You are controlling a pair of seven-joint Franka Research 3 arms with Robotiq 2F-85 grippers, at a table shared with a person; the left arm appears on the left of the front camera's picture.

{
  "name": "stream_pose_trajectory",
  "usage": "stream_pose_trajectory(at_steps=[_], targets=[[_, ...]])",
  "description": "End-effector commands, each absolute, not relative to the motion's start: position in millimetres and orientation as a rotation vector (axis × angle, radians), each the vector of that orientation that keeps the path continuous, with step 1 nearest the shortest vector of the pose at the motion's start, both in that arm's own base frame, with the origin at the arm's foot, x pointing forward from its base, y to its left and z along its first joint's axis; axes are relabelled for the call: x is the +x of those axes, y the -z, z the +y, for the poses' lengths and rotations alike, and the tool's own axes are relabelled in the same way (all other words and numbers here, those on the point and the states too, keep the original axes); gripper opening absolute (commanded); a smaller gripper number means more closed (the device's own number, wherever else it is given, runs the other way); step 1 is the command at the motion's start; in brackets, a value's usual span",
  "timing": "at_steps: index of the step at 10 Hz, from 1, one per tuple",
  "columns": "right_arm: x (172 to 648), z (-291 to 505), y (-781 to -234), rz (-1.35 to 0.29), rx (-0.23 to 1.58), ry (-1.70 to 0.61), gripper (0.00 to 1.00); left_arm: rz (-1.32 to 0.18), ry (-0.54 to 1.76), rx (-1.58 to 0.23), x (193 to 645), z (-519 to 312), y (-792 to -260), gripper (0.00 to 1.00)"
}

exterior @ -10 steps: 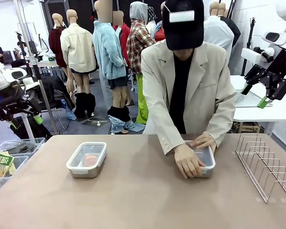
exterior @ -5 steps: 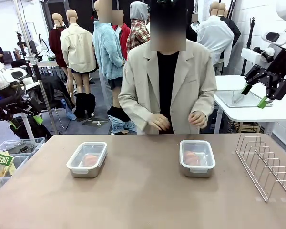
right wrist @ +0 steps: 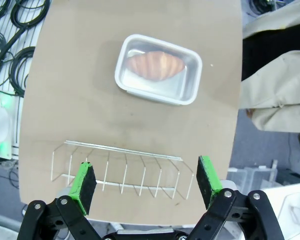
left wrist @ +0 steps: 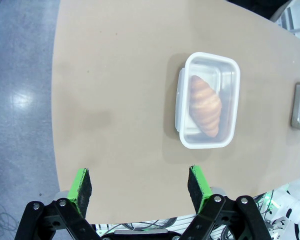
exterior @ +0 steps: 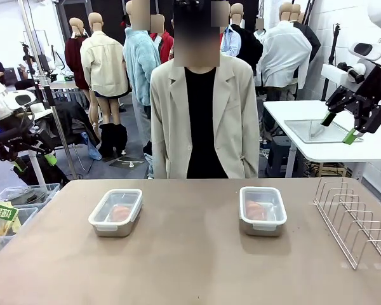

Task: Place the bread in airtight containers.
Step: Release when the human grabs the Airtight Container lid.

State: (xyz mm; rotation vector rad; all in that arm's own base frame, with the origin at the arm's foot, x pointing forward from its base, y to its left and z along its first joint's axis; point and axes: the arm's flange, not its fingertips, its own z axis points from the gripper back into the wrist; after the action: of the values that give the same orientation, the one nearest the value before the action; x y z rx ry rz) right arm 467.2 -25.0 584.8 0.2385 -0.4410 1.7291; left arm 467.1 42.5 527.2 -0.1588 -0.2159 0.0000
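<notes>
Across the far edge of the brown table [exterior: 190, 267], person [exterior: 202, 121] now upright with arms down at the sides, hands withdrawn from the right tin where a second ago they pressed on its lid. Reads as both croissants boxed and covered, so the task looks finished or all but. Near right, wire rack [exterior: 355, 219] standing well apart from the tins, blocking nothing between them. Left of centre, left container [exterior: 116, 212] with clear lid on and a croissant [left wrist: 206, 105] lying lengthwise inside (seal itself too fine to judge). Right of centre, right container [exterior: 263, 210] likewise lidded, its croissant [right wrist: 155, 65] resting across the middle. Off to the far right above the side table, right gripper [exterior: 341, 127] raised, jaws wide apart, holding nothing; left gripper [left wrist: 140, 186] high over the near left table edge, jaws equally spread and empty. Nothing obstructing either tin.
</notes>
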Motion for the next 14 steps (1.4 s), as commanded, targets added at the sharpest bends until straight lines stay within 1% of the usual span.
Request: stream_pose_trajectory(at_steps=[1,14], targets=[[467.2,-25.6,-585.3,-0.428,0.245,-1.734,1.00,-0.215,-0.001,-0.143,467.4,44.2,-528.7,1.00],[467.2,-25.6,-585.3,-0.428,0.245,-1.734,1.00,-0.215,-0.001,-0.143,467.4,44.2,-528.7,1.00]])
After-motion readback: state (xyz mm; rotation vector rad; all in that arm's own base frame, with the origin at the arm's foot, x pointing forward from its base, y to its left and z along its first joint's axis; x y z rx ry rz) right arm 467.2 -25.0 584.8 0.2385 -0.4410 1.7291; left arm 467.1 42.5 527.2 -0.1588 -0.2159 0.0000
